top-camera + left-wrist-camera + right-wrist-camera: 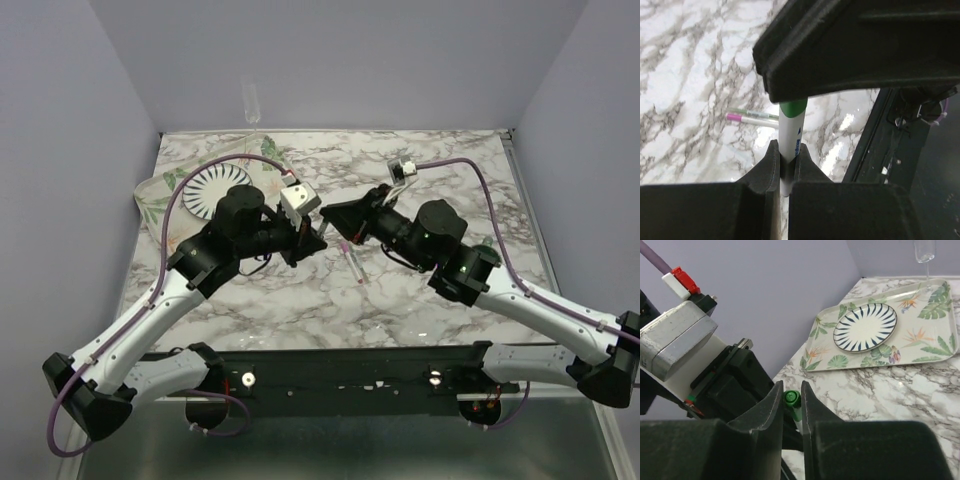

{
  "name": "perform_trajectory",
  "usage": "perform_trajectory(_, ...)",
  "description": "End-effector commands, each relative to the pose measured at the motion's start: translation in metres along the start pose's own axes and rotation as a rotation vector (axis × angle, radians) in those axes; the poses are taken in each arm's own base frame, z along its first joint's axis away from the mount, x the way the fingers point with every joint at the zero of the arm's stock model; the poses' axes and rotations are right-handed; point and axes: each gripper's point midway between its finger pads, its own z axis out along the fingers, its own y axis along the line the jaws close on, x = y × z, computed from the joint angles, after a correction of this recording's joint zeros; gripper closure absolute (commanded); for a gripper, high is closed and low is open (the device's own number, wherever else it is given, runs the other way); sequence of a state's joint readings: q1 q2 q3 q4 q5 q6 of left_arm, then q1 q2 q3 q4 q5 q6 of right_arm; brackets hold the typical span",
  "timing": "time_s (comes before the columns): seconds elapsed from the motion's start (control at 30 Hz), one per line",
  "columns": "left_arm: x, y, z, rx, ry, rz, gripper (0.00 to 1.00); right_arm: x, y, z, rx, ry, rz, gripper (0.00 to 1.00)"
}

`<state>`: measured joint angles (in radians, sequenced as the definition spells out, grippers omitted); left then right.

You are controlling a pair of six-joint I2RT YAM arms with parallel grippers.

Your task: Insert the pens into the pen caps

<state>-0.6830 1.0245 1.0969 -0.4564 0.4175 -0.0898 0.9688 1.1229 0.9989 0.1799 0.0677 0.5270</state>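
Reaching toward three o'clock, my left claw [788, 161] clamps the pen [789, 134]. My right claw [792, 390], facing nine, straddles the green cap [791, 399]; I cannot tell if it grips.

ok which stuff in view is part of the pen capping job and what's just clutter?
Job: white pen in the left pincer; green cap on its end, inside the right pincer; pink-ended pen lying loose.
Lying about: leaf-print tray; striped plate; glass.
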Motion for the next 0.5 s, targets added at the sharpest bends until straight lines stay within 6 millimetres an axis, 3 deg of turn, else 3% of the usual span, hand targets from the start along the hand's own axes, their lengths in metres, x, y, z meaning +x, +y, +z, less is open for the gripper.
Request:
perform_trajectory(0.0, -0.113, 0.008, -0.021, -0.071, -0.463, 0.131, 1.0, 0.069, -0.002, -0.036, 0.132, 0.342, 0.021, 0.58)
perform_trajectory(0.07, -0.104, 0.007, -0.021, -0.063, -0.454, 0.102, 1.0, 0.035, 0.005, -0.037, 0.137, 0.247, 0.006, 0.48)
perform_trajectory(0.13, -0.095, 0.007, -0.019, -0.061, -0.436, 0.084, 1.0, 0.001, 0.009, -0.043, 0.15, 0.151, -0.013, 0.28)
perform_trajectory(0.2, -0.083, 0.004, -0.017, -0.039, -0.397, 0.058, 1.0, -0.015, 0.002, -0.05, 0.195, 0.097, -0.03, 0.06)
perform_trajectory(0.3, -0.071, 0.0, -0.016, -0.016, -0.369, 0.019, 1.0, -0.03, -0.006, -0.069, 0.235, 0.033, -0.014, 0.03)
perform_trajectory(0.33, -0.067, 0.0, -0.016, -0.015, -0.363, 0.009, 1.0, -0.022, -0.014, -0.073, 0.255, 0.037, -0.011, 0.03)
perform_trajectory(0.43, -0.059, 0.002, -0.013, -0.022, -0.361, -0.066, 1.0, -0.031, -0.025, -0.095, 0.298, -0.03, 0.034, 0.03)
perform_trajectory(0.47, -0.057, 0.002, -0.012, -0.018, -0.364, -0.087, 1.0, -0.023, -0.034, -0.1, 0.325, -0.028, 0.035, 0.03)
